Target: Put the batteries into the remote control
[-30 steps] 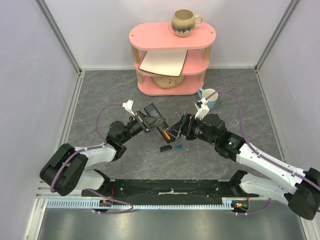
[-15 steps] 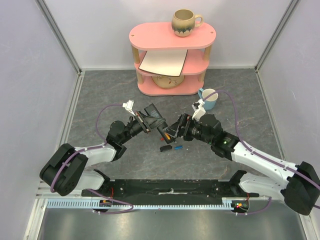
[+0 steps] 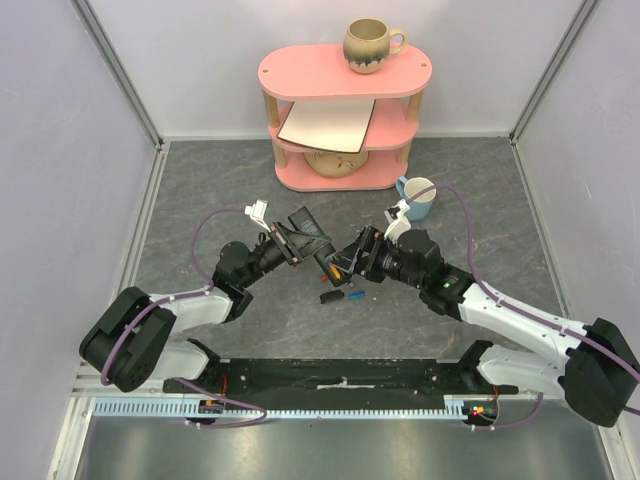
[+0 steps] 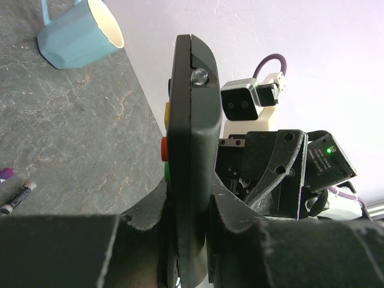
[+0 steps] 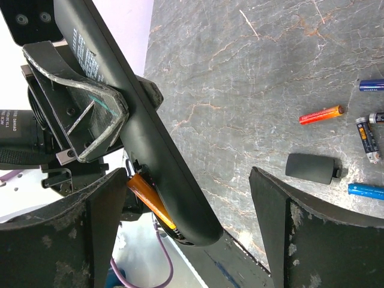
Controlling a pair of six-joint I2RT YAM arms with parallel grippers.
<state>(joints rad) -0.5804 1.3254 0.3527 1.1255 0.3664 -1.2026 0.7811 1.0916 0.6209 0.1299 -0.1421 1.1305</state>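
My left gripper [image 3: 292, 243] is shut on the black remote control [image 3: 312, 238] and holds it tilted above the table; in the left wrist view the remote [image 4: 189, 120] stands edge-on between the fingers of that gripper [image 4: 191, 222]. My right gripper [image 3: 348, 263] is open, its fingers either side of the remote's lower end [image 5: 150, 138]. An orange battery [image 5: 150, 201] lies in the open compartment, close to my right gripper's left finger [image 5: 66, 240]. Loose batteries lie on the table: red-orange [image 5: 321, 114], blue [image 5: 366, 191] and dark [image 5: 367, 139].
A black battery cover [image 5: 312, 168] lies by the loose batteries [image 3: 355, 294]. A blue mug [image 3: 418, 197] stands behind the right arm. A pink shelf [image 3: 340, 120] with a mug, a board and a bowl stands at the back.
My right gripper has moved left, closer to the remote's end. My left gripper and the remote have stayed still.
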